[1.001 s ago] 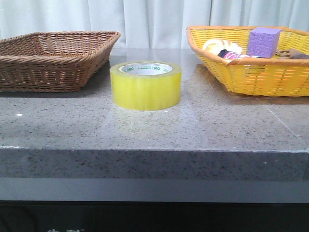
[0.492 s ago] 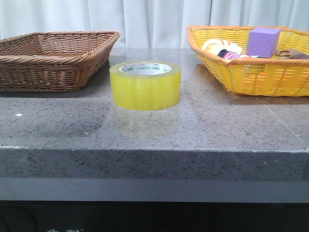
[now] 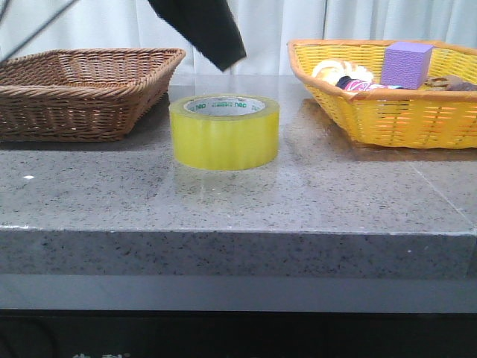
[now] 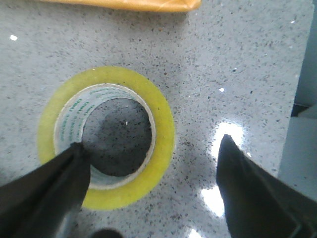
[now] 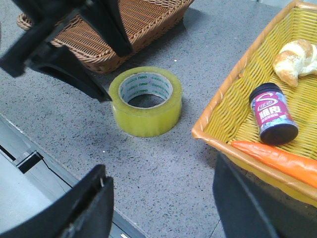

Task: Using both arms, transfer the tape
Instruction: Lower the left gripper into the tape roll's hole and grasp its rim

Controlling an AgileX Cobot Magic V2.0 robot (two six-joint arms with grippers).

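A: Sitting near the front middle of the grey speckled surface [image 3: 313, 201], the tape [image 3: 224, 131] is lying flat on its side face with its core opening facing up. What is crowding it?

B: Nothing is touching it. The left gripper [image 4: 148, 188] is hovering right above it with its jaws spread wide; one finger [image 4: 49, 188] is hanging over the roll's rim and core, the other is standing clear over bare surface beside the roll. In the front view only a dark piece of that left arm [image 3: 201, 30] is showing, coming in from above, just over the tape.

A: And the other side?

B: The right gripper [image 5: 158, 208] is hanging well apart from the tape, jaws released and holding nothing, looking across at it.

A: What is sitting farther back?

B: A brown wicker basket [image 3: 82, 89] is resting behind and to the left of the tape. A yellow woven basket [image 3: 395, 112] is resting behind and to the right, carrying a purple cube [image 3: 406, 63], a croissant [image 5: 294, 59], a small dark jar [image 5: 272, 114] and a carrot [image 5: 277, 161]. A white curtain [image 3: 261, 30] is hanging behind everything.
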